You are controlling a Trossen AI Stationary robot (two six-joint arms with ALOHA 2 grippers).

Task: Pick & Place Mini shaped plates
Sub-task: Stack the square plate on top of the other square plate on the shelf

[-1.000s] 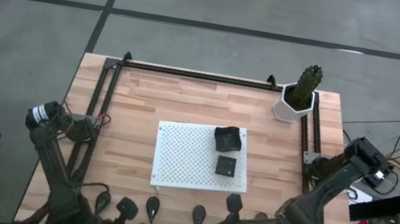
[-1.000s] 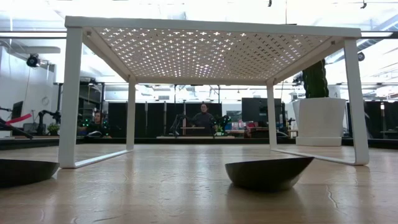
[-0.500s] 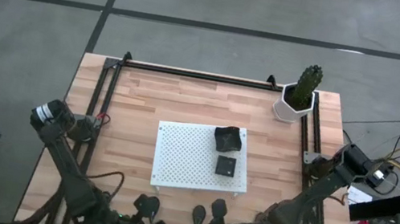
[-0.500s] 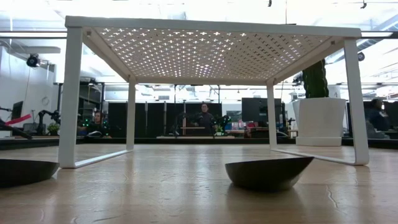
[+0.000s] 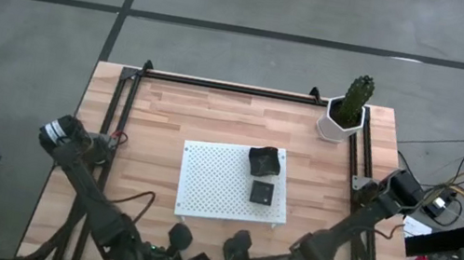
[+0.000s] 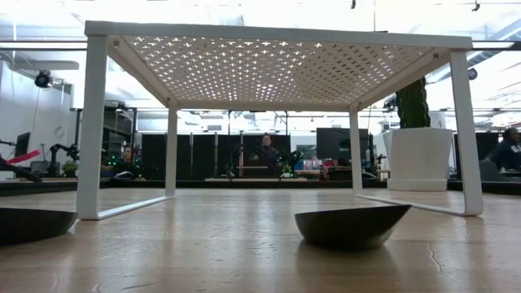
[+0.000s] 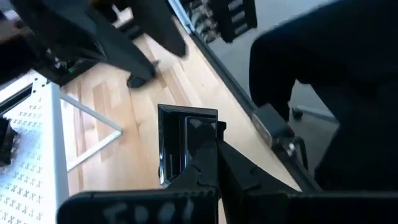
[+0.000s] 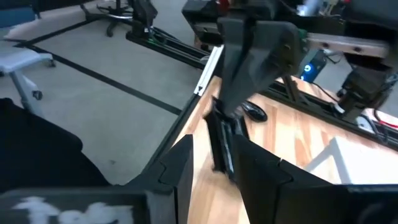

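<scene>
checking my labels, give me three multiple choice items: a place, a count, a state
1. The white hexagonal cactus pot stands: A at the wooden table's far right corner; B on the board; C at the near left corner
2. Count of small black dishes on the white perforated board: A one; B two; C four
3. The left gripper is: A open; B shut on a black square plate; C out of view

Key: A, the high view shows it there; B, two lie at its right side; B, its fingers pinch the plate's rim.
</scene>
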